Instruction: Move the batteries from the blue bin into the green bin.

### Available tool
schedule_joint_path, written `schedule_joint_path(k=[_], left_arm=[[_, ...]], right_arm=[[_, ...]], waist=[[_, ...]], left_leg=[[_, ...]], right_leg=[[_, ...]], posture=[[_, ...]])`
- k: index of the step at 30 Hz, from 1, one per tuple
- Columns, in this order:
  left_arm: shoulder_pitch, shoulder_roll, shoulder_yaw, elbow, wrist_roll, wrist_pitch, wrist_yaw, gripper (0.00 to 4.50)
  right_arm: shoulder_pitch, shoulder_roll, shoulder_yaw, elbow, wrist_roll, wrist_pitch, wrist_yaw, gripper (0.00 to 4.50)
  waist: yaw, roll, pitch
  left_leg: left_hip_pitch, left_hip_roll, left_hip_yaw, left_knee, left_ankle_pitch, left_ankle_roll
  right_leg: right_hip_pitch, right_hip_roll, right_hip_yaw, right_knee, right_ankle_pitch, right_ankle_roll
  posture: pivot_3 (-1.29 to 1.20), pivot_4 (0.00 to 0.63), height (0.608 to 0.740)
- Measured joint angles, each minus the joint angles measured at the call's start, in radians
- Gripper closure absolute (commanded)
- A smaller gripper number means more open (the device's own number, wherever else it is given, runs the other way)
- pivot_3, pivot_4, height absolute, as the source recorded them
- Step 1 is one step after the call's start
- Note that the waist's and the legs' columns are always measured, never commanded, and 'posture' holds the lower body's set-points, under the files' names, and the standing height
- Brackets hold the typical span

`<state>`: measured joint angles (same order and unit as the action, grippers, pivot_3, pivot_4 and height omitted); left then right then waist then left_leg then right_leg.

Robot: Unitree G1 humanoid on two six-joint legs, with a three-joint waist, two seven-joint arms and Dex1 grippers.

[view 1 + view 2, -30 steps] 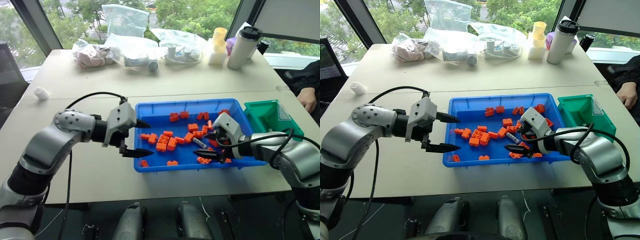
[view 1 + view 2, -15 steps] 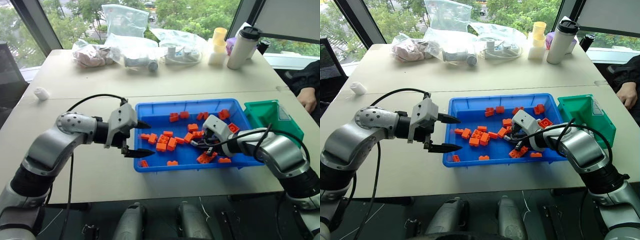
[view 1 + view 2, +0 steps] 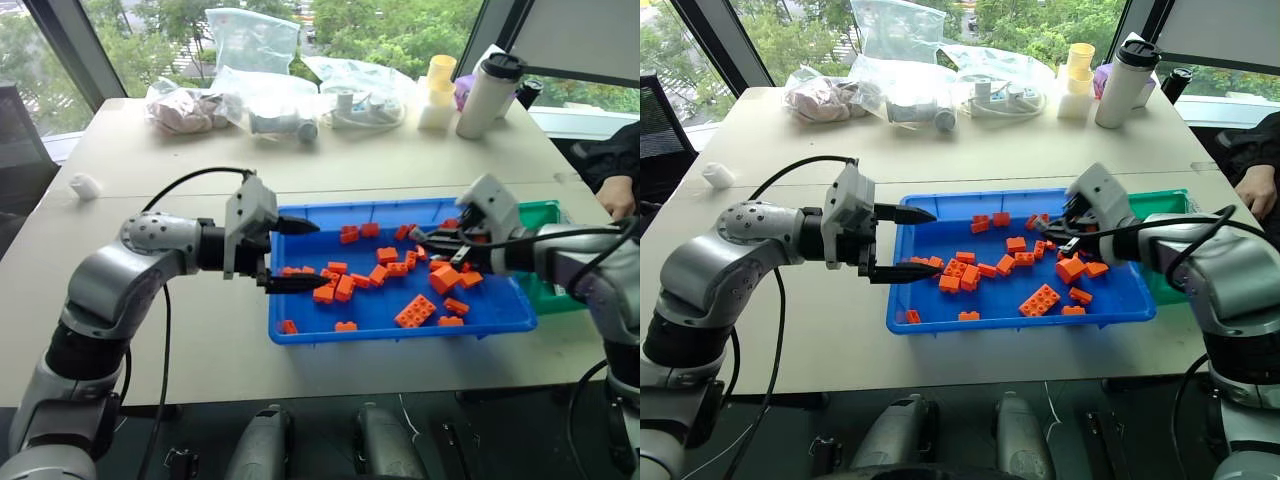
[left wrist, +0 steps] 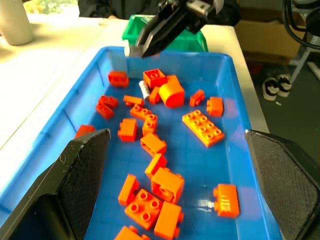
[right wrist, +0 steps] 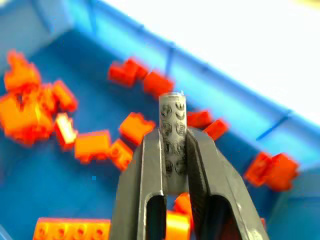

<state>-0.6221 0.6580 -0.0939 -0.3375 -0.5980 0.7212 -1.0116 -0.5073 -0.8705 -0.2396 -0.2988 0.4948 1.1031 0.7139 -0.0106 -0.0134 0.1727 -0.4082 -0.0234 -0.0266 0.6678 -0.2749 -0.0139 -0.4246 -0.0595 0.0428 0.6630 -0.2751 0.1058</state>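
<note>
Right pincer [image 5: 174, 165] is clamped on one battery [image 5: 172, 130], held lengthwise between the fingers with its end poking out past the tips. That's a secure grip for carrying. It's lifted clear of the orange bricks [image 3: 418, 311], hanging above the right end of the blue bin [image 3: 300, 331], so nothing should drag on the way out.

Green bin [image 3: 1170, 203] sits just beside the blue bin's right end, mostly behind my right arm, so the carry is short. Next call: swing right until the battery is over the green bin, then let go. Risk: dropping early puts it back among the bricks.

Left pincer [image 3: 292, 256] has its fingers apart and holds nothing. It's moving over the blue bin's left rim, out of the right arm's path.

Left wrist view shows a whitish cylinder [image 4: 144, 90] among the bricks near the far end, possibly another battery; can't confirm.
</note>
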Motion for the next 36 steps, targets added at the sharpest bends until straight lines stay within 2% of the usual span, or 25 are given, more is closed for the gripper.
schedule_joint_path(k=[3, 7, 13, 22, 23, 29, 36], left_arm=[[-0.026, -0.037, -0.016, 0.044, 0.02, -0.032, 0.002, 0.0], [-0.047, -0.058, -0.064, 0.083, 0.067, -0.08, -0.011, 0.0], [-0.046, -0.061, -0.086, 0.091, 0.096, -0.106, -0.029, 0.0], [-0.037, -0.059, -0.086, 0.091, 0.116, -0.117, -0.032, 0.0], [-0.037, -0.059, -0.086, 0.091, 0.117, -0.117, -0.032, 0.0], [-0.037, -0.04, -0.086, 0.091, 0.128, -0.116, -0.043, 0.0], [-0.037, 0.049, -0.123, 0.069, 0.167, -0.115, -0.105, 0.0]], right_arm=[[0.013, -0.036, -0.085, 0.092, -0.049, -0.064, -0.053, 4.48], [0.097, -0.124, -0.085, 0.242, -0.172, -0.117, -0.132, 4.48], [0.122, -0.128, -0.084, 0.314, -0.216, -0.14, -0.157, 4.48], [0.099, -0.128, -0.056, 0.357, -0.22, -0.15, -0.161, 0.22], [0.094, -0.128, -0.051, 0.366, -0.222, -0.15, -0.165, 0.1], [0.004, -0.091, -0.04, 0.354, -0.206, -0.178, -0.154, 0.1], [-0.017, 0.0, 0.14, 0.243, -0.142, -0.134, -0.058, 0.1]], waist=[[0.001, 0.0, 0.0], [0.0, 0.0, 0.0], [-0.012, 0.002, -0.001], [-0.001, 0.002, -0.001], [-0.001, 0.002, -0.001], [-0.011, 0.002, -0.001], [0.001, 0.002, -0.001]], left_leg=[[0.0, 0.0, 0.0, 0.0, 0.0, 0.0], [0.0, -0.001, 0.001, 0.0, 0.0, 0.0], [0.002, 0.002, 0.002, -0.001, 0.0, 0.0], [0.001, 0.001, 0.002, 0.0, 0.0, 0.0], [0.001, 0.001, 0.002, 0.0, 0.0, 0.0], [0.002, 0.002, 0.002, -0.001, 0.0, 0.0], [0.0, 0.001, 0.001, 0.0, 0.0, 0.0]], right_leg=[[0.0, 0.0, 0.0, 0.0, 0.0, 0.0], [0.0, -0.001, 0.001, 0.0, 0.0, 0.0], [-0.001, 0.003, 0.003, 0.001, 0.0, 0.0], [0.0, 0.002, 0.003, 0.001, 0.0, 0.0], [0.0, 0.002, 0.003, 0.001, 0.0, 0.0], [0.0, 0.004, 0.003, 0.001, 0.0, 0.0], [0.0, 0.002, 0.002, 0.001, 0.0, 0.0]], posture=[[0.0, 0.15, 0.74], [0.0, 0.15, 0.74], [0.0, 0.15, 0.74], [0.0, 0.15, 0.74], [0.0, 0.15, 0.74], [0.0, 0.15, 0.74], [0.0, 0.15, 0.74]])
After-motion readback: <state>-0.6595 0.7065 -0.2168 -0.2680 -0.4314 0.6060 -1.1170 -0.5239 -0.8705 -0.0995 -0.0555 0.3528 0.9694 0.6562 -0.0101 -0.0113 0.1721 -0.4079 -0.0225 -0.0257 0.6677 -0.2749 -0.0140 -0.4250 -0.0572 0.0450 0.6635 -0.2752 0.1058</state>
